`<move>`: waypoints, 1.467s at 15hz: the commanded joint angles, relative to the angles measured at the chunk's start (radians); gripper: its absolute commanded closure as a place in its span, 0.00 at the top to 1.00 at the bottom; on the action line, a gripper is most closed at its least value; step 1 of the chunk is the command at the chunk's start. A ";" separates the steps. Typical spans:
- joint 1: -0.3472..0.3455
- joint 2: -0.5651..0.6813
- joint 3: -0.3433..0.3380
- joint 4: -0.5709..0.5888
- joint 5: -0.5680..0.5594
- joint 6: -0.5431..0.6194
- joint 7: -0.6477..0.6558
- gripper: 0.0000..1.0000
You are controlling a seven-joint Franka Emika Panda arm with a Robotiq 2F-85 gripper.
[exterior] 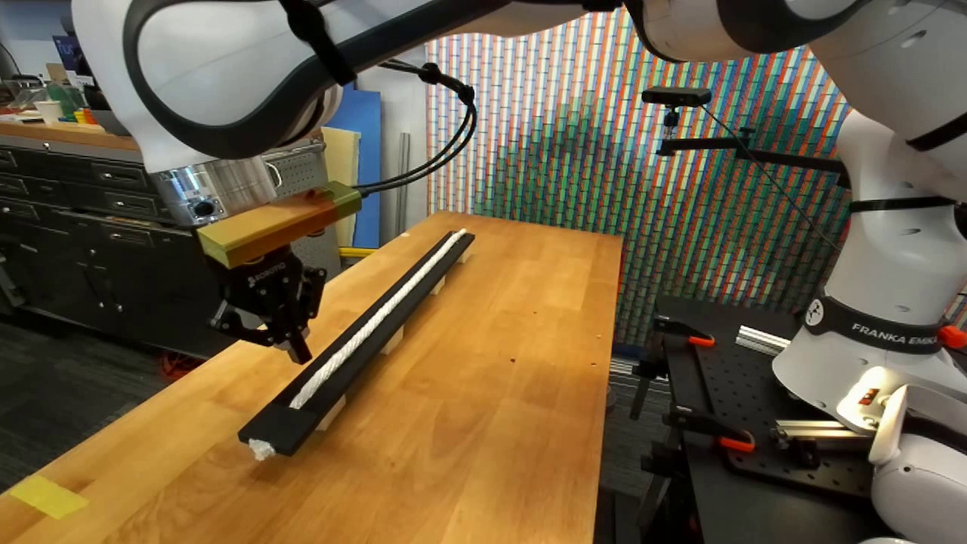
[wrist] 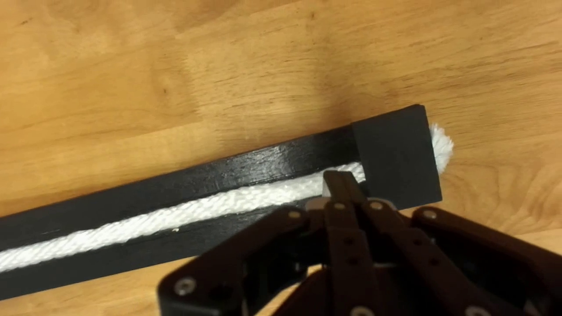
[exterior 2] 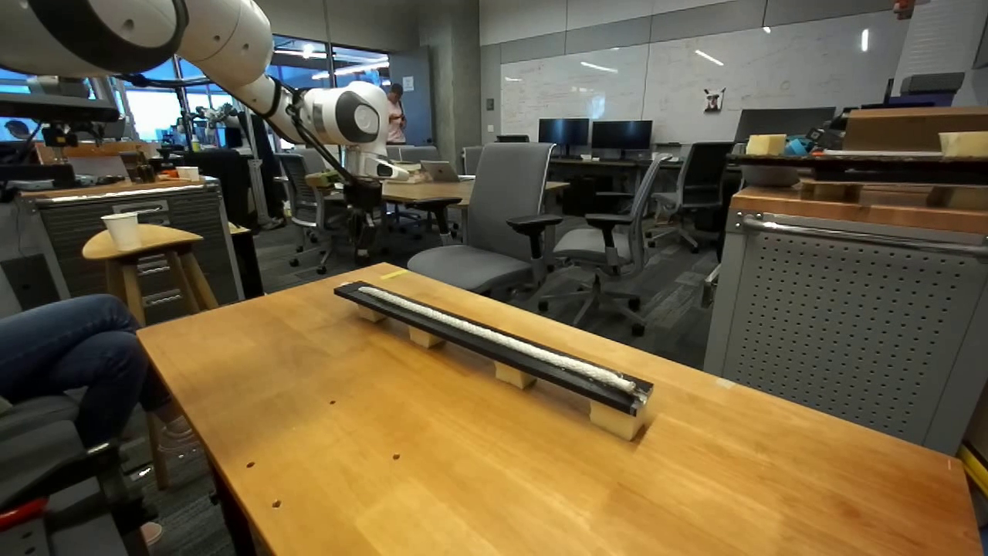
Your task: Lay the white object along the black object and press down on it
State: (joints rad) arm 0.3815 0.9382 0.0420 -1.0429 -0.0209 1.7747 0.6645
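Note:
The white rope (exterior: 363, 332) lies lengthwise in the groove of the long black rail (exterior: 279, 427). Both also show in an exterior view, the rope (exterior 2: 494, 333) and the rail (exterior 2: 463, 337). In the wrist view the rope (wrist: 210, 207) runs under a flat black cover (wrist: 397, 158) at one end of the rail (wrist: 263, 162), and its frayed tip sticks out beyond. My gripper (exterior: 300, 352) is shut and empty, fingers together. It hangs above the covered end, apart from the rail (exterior 2: 363, 251). In the wrist view its fingertips (wrist: 342, 175) overlap the rope beside the cover.
Several small wooden blocks (exterior 2: 513, 374) hold the rail above the wooden table (exterior: 491, 423). Yellow tape (exterior: 49, 496) is stuck near a table corner. Office chairs (exterior 2: 494, 216) stand beyond the table edge. A person's leg (exterior 2: 69, 340) is beside the table.

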 commanded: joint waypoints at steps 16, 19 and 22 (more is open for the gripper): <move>-0.054 -0.004 0.026 -0.084 0.038 0.096 -0.090 0.00; -0.057 0.001 0.028 -0.086 0.041 0.100 -0.100 0.00; -0.054 0.015 0.022 -0.076 0.054 0.110 -0.117 0.00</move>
State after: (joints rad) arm 0.3379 0.9442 0.0583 -1.1245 0.0085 1.8607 0.5822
